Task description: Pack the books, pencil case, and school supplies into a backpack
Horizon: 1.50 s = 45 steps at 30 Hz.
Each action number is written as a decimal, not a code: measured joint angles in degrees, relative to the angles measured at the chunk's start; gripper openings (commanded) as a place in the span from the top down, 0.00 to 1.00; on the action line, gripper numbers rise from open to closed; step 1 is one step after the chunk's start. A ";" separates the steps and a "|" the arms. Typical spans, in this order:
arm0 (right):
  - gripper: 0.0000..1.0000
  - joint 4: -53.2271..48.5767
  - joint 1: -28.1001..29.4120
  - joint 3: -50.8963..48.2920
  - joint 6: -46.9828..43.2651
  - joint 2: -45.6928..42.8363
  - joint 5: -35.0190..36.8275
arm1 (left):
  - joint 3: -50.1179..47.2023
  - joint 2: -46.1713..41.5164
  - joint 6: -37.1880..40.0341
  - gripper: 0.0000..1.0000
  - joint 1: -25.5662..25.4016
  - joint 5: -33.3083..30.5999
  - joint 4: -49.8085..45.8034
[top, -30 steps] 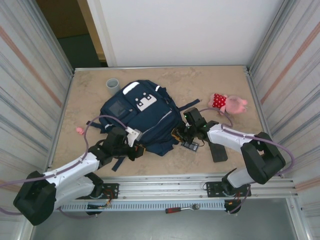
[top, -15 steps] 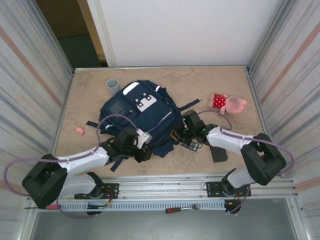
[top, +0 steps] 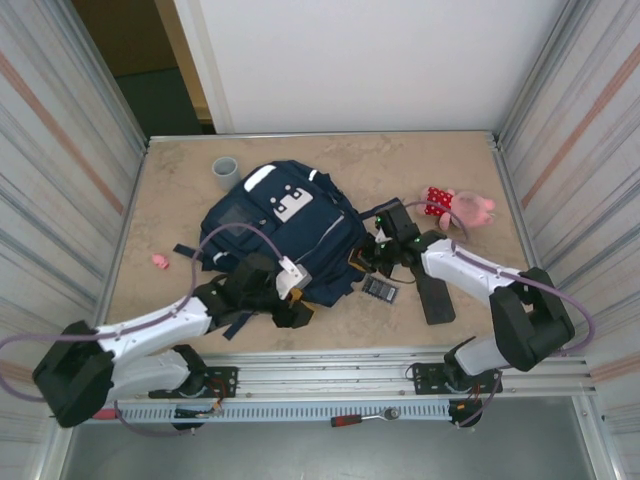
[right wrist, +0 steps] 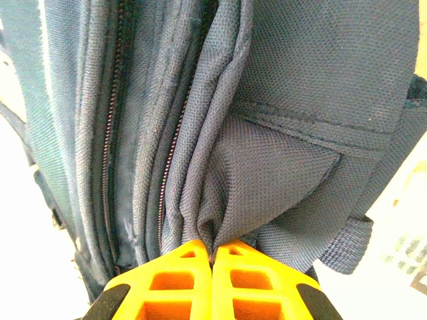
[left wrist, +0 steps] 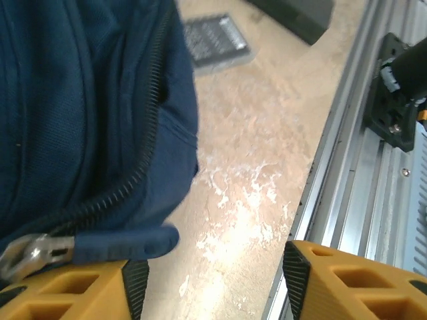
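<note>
The navy backpack point(top: 280, 225) lies flat mid-table. My right gripper point(top: 366, 258) is at its right edge, and in the right wrist view that gripper point(right wrist: 213, 257) is shut on a pinched fold of backpack point(right wrist: 267, 100) fabric beside a zipper. My left gripper point(top: 296, 306) is at the bag's near corner. It stands open point(left wrist: 213, 273), and the blue zipper pull point(left wrist: 127, 241) lies against the left finger, not clamped. A dark grey grid-faced supply point(top: 380, 289) point(left wrist: 215, 41) lies on the table right of the bag. The books are out of view.
A flat black oblong point(top: 435, 298), possibly the pencil case, lies right of the grid piece. A pink and red plush toy point(top: 458, 207) sits at the right, a grey cup point(top: 226, 170) at the back left, a small pink item point(top: 159, 262) at the left. The metal rail point(left wrist: 373, 167) borders the near edge.
My left gripper has opened and released the zipper pull. My right gripper has shut on the backpack's edge and shifted up and slightly back, uncovering the grid-faced piece.
</note>
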 measured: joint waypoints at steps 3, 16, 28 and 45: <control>0.71 -4.72 -4.17 3.56 -7.74 0.02 -2.86 | 0.81 -6.60 7.82 0.30 0.00 -1.84 -2.84; 0.56 -17.14 -5.11 10.29 -25.07 -7.30 -1.86 | 1.31 -9.18 37.64 0.23 7.78 -9.40 -10.88; 0.56 -13.09 6.95 -1.99 -17.53 -17.84 5.35 | 7.61 10.21 54.47 0.32 10.91 -4.37 -14.84; 0.55 -7.17 21.59 -6.38 -15.06 -20.68 14.86 | 8.02 10.99 47.45 1.00 9.51 1.62 -9.11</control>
